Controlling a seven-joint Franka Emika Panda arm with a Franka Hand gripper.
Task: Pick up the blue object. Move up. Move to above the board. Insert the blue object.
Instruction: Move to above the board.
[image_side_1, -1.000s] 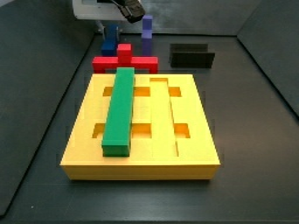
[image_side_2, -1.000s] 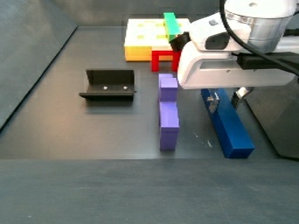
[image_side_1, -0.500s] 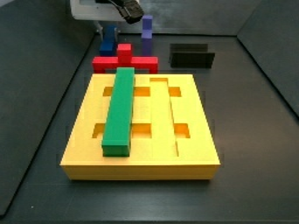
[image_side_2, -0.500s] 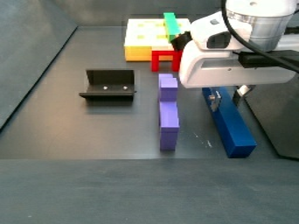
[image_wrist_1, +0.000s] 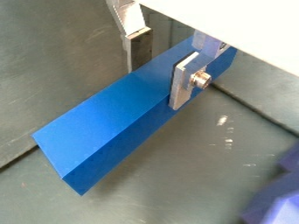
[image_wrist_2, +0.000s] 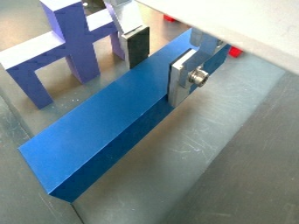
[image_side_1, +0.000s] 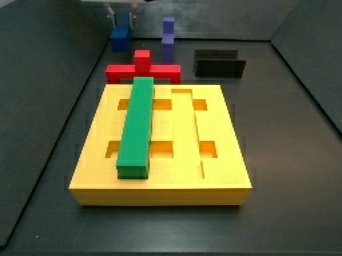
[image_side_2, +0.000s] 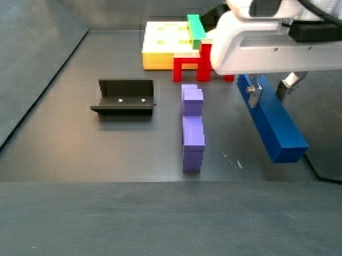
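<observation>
Gripper (image_wrist_2: 158, 63) is clamped across the blue object (image_wrist_2: 111, 118) near its middle, holding it clear of the floor. In a side view the board (image_side_2: 167, 45) lies at eleven o'clock from it. Step in hand: lifting. Next: carry above board.

A bright royal-blue colour is seen on the blue object (image_side_2: 273, 126), clasped near its middle between the silver plates of the end effector (image_wrist_2: 158, 63), whose pads are dark. The board (image_side_1: 214, 170) is shown in plain yellow, the bar (image_side_1: 138, 122) lying on it in green. A red cross-shaped block (image_side_1: 144, 71) and a violet-blue post (image_side_2: 193, 126) are seen on the dark grey bench (image_side_2: 94, 150). The fixture (image_side_2: 123, 96) is black.
</observation>
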